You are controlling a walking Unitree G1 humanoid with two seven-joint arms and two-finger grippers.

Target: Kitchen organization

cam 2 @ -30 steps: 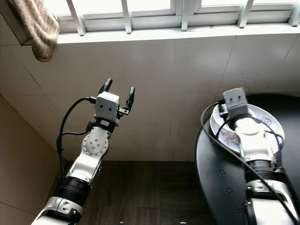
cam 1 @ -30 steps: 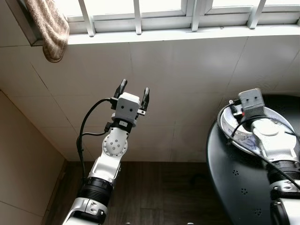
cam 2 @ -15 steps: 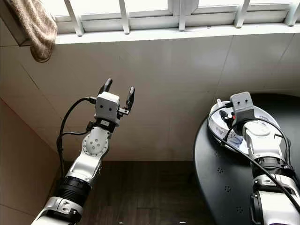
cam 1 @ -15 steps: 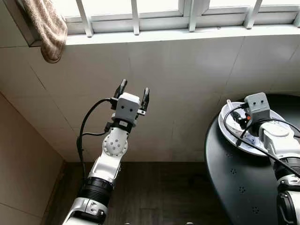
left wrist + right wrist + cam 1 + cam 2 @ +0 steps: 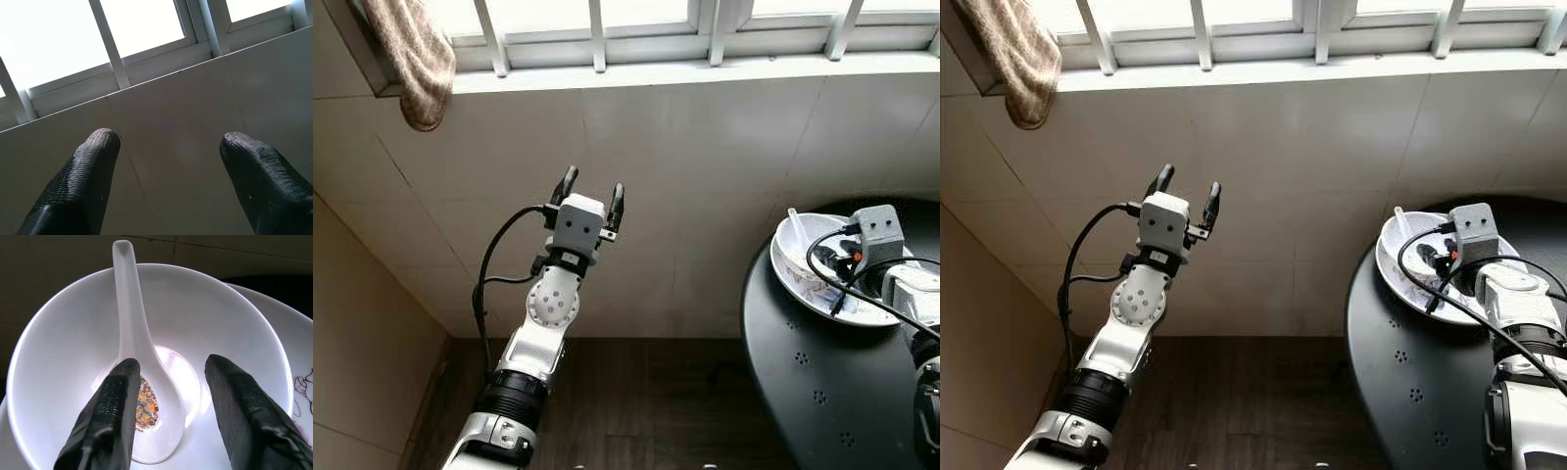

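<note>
Right wrist view: a white ceramic soup spoon (image 5: 142, 396) is seen lying in a white bowl (image 5: 234, 323), its scoop on the bowl's floor and its handle leaning up over the rim. A small orange and blue motif (image 5: 145, 407) is painted on the spoon. The right gripper (image 5: 168, 404) is held just above the bowl with its fingers spread moderately apart; nothing is gripped, and the spoon's scoop lies between the two black fingers (image 5: 110, 416). The bowl is seated on a white plate (image 5: 298, 377) bearing a dark line pattern.

From the head views, bowl and plate are found on a round black table (image 5: 803, 382) at about 3 o'clock in the frame, with the spoon handle (image 5: 796, 225) pointing toward 11 o'clock. The right gripper's grey camera housing (image 5: 878, 227) is placed over the plate's far side.

The left gripper (image 5: 590, 188) is raised at about 9 o'clock of centre, before a beige tiled wall (image 5: 705, 166), its fingers parted wide around nothing. Above the wall a white barred window (image 5: 597, 34) is seen, and a brown towel (image 5: 411, 59) is hung at 11 o'clock. Dark wooden flooring (image 5: 646, 401) is visible below
</note>
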